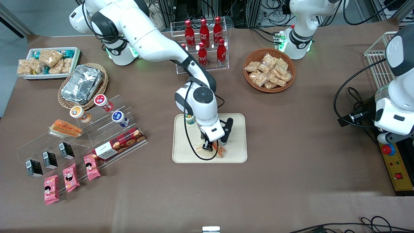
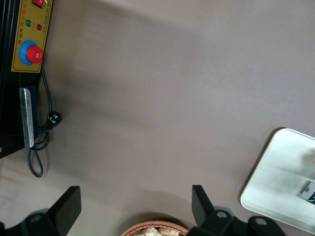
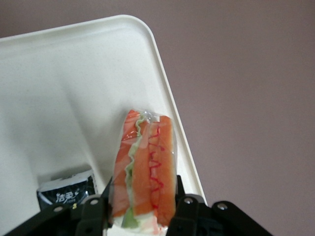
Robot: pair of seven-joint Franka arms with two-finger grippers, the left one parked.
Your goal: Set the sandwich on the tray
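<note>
My right gripper [image 1: 212, 147] is shut on the sandwich [image 1: 220, 150], a wrapped wedge with orange-red and green filling. It holds the sandwich over the part of the cream tray [image 1: 237, 152] nearest the front camera. In the right wrist view the sandwich [image 3: 145, 162] stands edge-up between the two black fingers [image 3: 93, 209] of the gripper [image 3: 142, 204], close to the tray's rim [image 3: 167, 83]. I cannot tell whether it touches the tray floor. The tray also shows in the left wrist view [image 2: 280, 177].
A small black packet [image 3: 66, 194] and a small cup [image 1: 190, 119] are on the tray. A smaller orange sandwich [image 1: 66, 127] lies on the clear stepped shelf toward the working arm's end. Cola bottles [image 1: 204, 35] and a snack basket [image 1: 269, 69] stand farther from the front camera.
</note>
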